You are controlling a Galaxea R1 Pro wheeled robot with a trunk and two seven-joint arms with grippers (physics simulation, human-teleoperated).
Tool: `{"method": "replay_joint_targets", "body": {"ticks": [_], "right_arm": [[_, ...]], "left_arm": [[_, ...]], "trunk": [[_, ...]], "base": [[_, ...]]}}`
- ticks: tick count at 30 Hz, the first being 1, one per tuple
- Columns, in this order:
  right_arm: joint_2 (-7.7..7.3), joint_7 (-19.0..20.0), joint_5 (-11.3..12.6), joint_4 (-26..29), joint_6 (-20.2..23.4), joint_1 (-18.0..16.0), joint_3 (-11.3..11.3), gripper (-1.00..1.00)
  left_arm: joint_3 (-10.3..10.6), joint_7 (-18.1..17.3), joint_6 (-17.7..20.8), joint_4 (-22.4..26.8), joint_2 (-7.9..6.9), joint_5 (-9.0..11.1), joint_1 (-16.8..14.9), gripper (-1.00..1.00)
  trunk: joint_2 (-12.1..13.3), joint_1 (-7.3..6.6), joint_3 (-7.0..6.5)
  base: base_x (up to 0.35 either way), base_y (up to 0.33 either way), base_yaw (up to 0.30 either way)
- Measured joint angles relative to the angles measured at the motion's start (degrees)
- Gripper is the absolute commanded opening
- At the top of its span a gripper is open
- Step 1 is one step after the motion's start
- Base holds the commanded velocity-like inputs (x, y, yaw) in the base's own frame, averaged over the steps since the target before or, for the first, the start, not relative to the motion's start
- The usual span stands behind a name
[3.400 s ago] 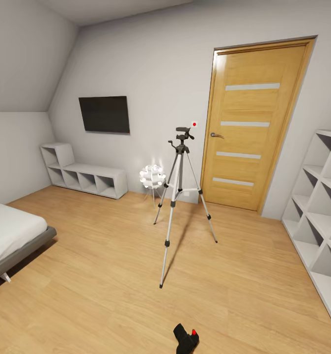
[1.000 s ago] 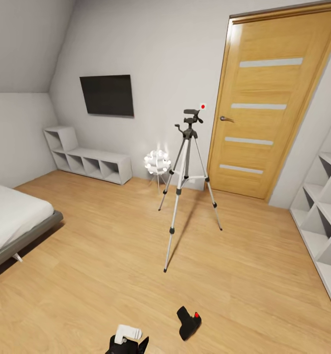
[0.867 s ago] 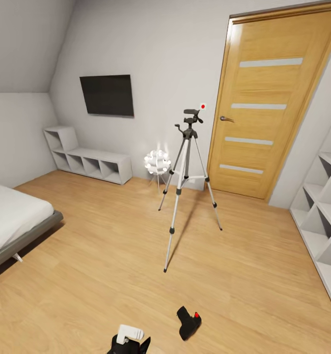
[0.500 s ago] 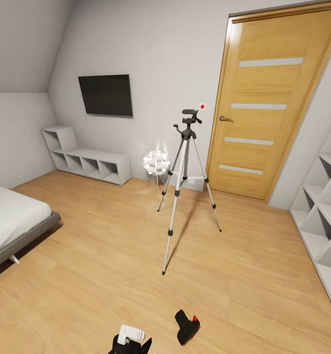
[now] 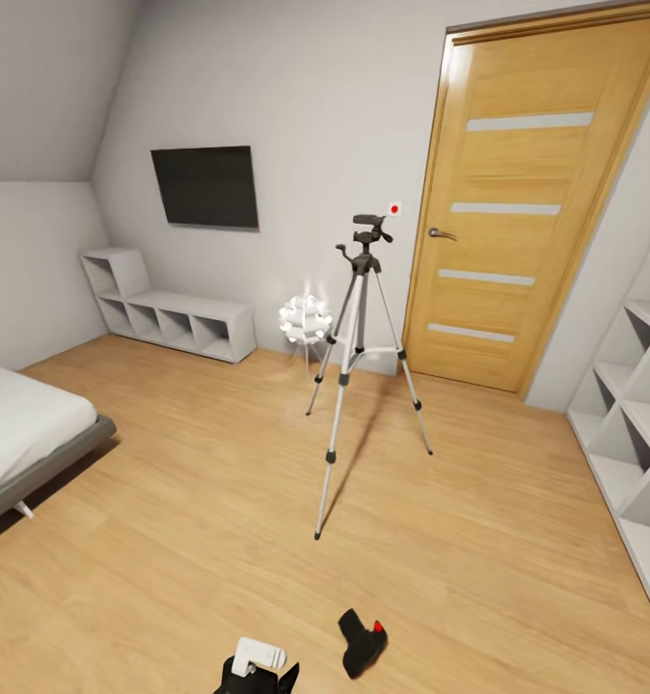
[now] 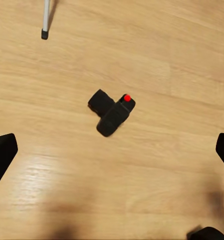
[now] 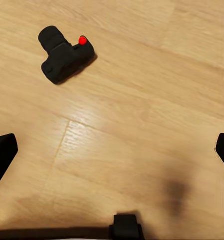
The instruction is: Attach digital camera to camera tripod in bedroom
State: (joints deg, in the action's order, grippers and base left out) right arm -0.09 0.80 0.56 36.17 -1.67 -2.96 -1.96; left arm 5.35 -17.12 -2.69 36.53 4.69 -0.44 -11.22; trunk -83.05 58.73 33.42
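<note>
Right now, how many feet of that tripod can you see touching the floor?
3. The camera tripod has one foot nearest the robot, one by the lamp and one toward the door.

The head camera sits closer to the camera tripod [image 5: 354,366] and door [image 5: 518,202] than 3.4 seconds ago, the whole room shifting in view. The left arm's white-and-black wrist [image 5: 256,665] now appears at the bottom edge, beside the digital camera [image 5: 362,644].
</note>
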Motion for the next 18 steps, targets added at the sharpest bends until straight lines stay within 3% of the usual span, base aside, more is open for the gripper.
{"method": "replay_joint_targets", "body": {"ticks": [14,18], "right_arm": [[0.00,0.0,0.0,0.0,0.0,0.0,0.0,1.00],[0.00,0.0,0.0,0.0,0.0,0.0,0.0,1.00]], "left_arm": [[0.1,0.0,0.0,0.0,0.05,0.0,0.0,1.00],[0.1,0.0,0.0,0.0,0.00,0.0,0.0,1.00]], "trunk": [[0.0,0.00,0.00],[0.0,-0.01,0.00]], "base": [[0.002,-0.057,0.000],[0.129,-0.064,0.000]]}}
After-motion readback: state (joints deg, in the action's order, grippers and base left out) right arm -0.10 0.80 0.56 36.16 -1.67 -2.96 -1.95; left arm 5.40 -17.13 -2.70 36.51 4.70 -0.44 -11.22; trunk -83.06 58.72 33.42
